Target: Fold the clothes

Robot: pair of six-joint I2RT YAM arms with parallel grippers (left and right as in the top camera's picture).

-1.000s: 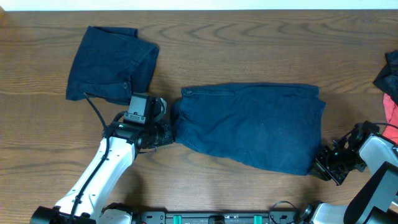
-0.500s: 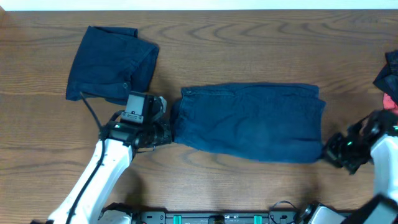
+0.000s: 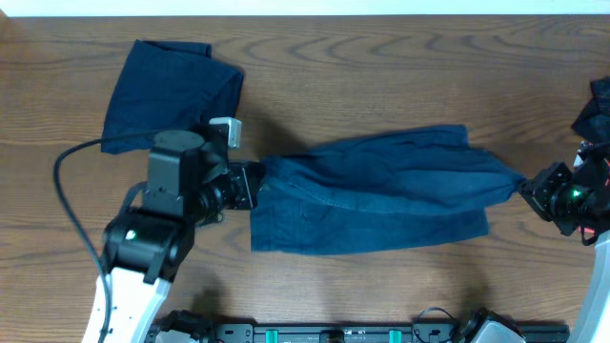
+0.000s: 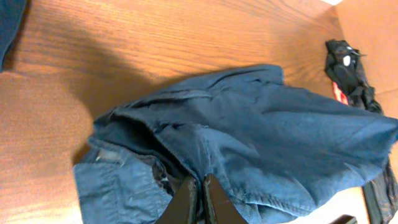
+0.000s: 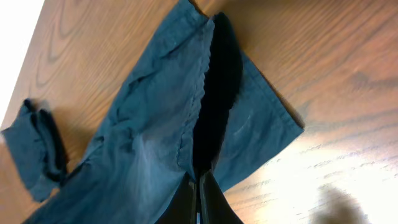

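Two ends of navy shorts [image 3: 381,191] pinched, left gripper [image 3: 257,184], right gripper [image 3: 525,188], seemingly taut

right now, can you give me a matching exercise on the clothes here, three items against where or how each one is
Items:
1 long navy shorts
2 folded navy shorts
3 dark and red pile

States:
a lying free at the far left
b at the right edge of the table
c gripped at both ends, pulled taut

Pairs: 1-c; 2-a; 3-b
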